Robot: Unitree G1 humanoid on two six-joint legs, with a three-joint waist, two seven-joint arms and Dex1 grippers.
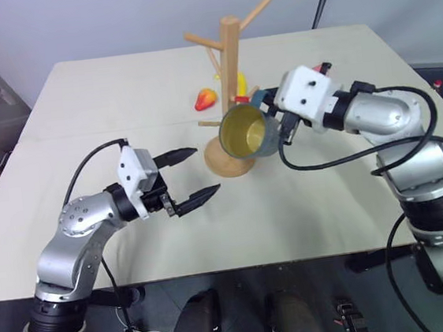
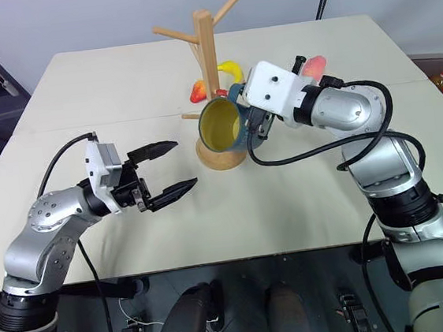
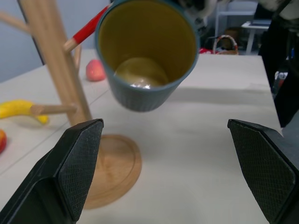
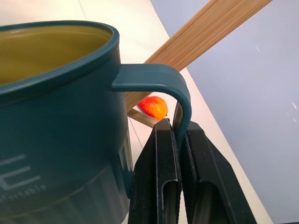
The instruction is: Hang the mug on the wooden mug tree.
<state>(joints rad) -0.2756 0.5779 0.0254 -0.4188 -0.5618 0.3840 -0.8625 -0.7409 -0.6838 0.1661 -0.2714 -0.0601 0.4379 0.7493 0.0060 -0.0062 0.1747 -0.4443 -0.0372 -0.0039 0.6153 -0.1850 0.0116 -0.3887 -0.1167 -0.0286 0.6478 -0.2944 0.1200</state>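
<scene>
The dark teal mug (image 1: 249, 131) with a yellow inside hangs in the air on its side, its mouth turned toward my left arm. My right gripper (image 4: 177, 133) is shut on the mug's loop handle (image 4: 159, 81). The mug hovers just in front of the wooden mug tree (image 1: 231, 54), above its round base (image 1: 225, 164) and below the upper pegs. My left gripper (image 1: 207, 167) stands open over the table, a short way left of the mug and facing into its mouth (image 3: 145, 56), with nothing between its fingers (image 3: 79, 158).
Behind the tree lie a yellow banana (image 2: 231, 70) and a red-and-yellow fruit (image 1: 206, 99). A pink-red object (image 2: 314, 67) sits behind my right wrist. The beige table (image 1: 119, 97) has a seam across its middle and a near edge below my arms.
</scene>
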